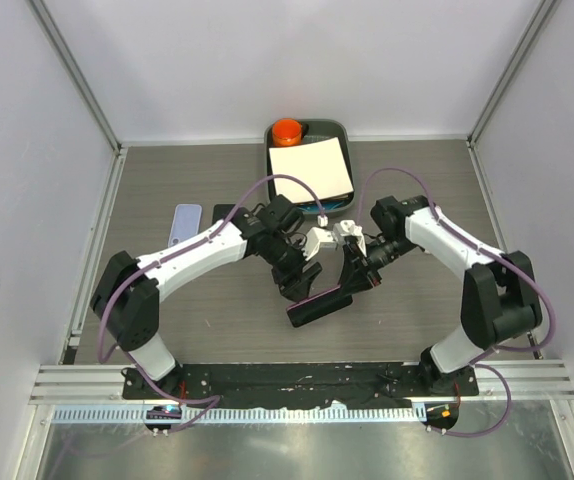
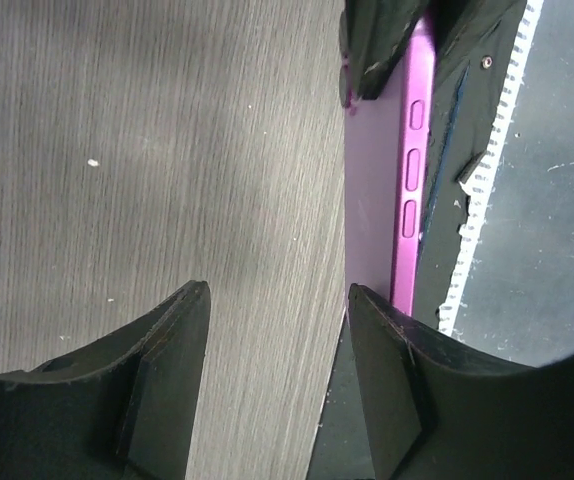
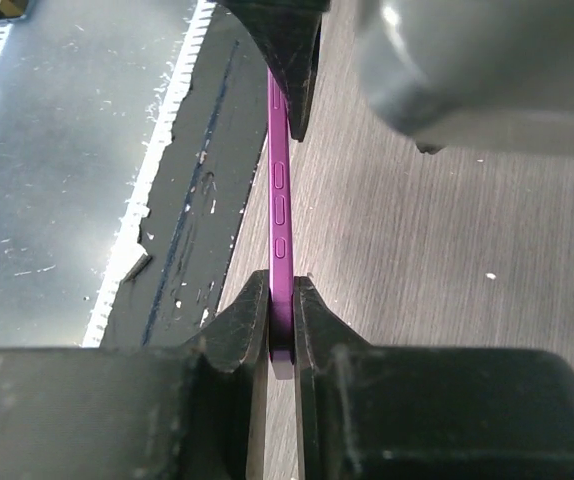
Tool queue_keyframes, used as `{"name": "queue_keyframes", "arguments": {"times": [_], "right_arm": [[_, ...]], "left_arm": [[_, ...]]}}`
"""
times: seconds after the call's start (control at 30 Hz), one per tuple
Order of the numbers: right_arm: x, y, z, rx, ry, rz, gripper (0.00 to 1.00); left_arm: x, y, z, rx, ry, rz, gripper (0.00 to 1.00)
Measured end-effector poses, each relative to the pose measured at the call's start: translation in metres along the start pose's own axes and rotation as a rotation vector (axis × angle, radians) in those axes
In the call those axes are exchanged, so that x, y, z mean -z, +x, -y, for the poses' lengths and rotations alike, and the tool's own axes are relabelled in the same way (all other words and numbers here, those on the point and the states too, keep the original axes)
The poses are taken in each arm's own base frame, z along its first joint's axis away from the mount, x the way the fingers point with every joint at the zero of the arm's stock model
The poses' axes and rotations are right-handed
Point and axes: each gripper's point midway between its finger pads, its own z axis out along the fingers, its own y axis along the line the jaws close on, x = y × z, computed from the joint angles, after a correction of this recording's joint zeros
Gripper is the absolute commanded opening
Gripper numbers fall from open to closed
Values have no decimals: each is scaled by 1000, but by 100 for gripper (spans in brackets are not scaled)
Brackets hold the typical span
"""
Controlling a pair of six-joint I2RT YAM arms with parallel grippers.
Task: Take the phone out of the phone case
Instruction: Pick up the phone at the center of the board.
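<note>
A phone in a purple case (image 1: pixel 319 303) is held tilted on edge above the table's middle. In the right wrist view the case's side (image 3: pixel 280 190) with its button bumps runs straight up from my right gripper (image 3: pixel 282 290), which is shut on its end. In the top view my right gripper (image 1: pixel 353 283) is at the case's right end and my left gripper (image 1: pixel 302 287) at its left end. In the left wrist view my left gripper (image 2: pixel 277 295) is open. Its right finger (image 2: pixel 392 370) lies against the case's flat back (image 2: pixel 372 200), with nothing between the fingers.
A dark tray (image 1: pixel 343 135) at the back holds a white sheet (image 1: pixel 312 170) and an orange round thing (image 1: pixel 287 131). A light blue flat piece (image 1: pixel 183 225) lies on the table at the left. A black strip and metal rail (image 1: pixel 297 385) run along the near edge.
</note>
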Motion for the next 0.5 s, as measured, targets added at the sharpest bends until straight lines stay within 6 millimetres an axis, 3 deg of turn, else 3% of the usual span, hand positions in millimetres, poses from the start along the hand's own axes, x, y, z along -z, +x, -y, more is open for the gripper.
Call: {"name": "queue_keyframes", "arguments": {"times": [0.27,0.5], "right_arm": [[0,4,1,48,-35,33,1],[1,5,1,78,-31,32,1]], "left_arm": [[1,-10,-4,14,-2,42,61],[17,-22,-10,61,19,103,61]]}}
